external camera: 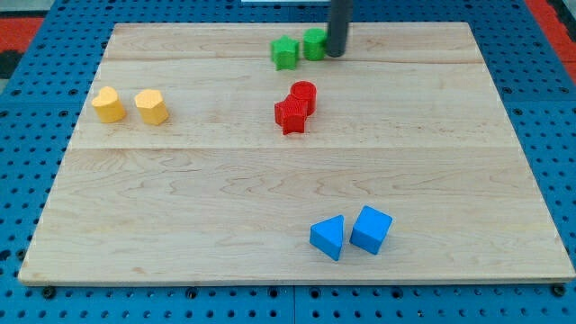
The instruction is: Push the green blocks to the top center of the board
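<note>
My tip (pixel 335 53), bare and holding nothing, touches the right side of one green block (pixel 314 44); the green star block (pixel 285 52) sits just left.

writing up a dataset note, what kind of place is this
Likely a robotics lab bench: a wooden board on blue pegboard, coloured blocks in pairs, and my tip beside a green block.

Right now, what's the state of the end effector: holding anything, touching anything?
No gripper here, so nothing is held.
My tip, the dark rod's lower end, sits against the right side of the right-hand green block, at the wooden board's top center.
</note>
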`<action>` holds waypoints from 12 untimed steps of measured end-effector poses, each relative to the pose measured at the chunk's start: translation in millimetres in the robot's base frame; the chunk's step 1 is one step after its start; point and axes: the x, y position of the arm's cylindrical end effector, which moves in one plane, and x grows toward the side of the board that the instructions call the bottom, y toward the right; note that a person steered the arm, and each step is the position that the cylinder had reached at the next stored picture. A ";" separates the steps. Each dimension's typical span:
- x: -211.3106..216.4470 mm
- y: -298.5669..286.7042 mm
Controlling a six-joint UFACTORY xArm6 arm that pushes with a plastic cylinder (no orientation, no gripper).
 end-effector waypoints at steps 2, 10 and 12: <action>13.9 -34.8; 0.8 -166.0; 49.3 -124.6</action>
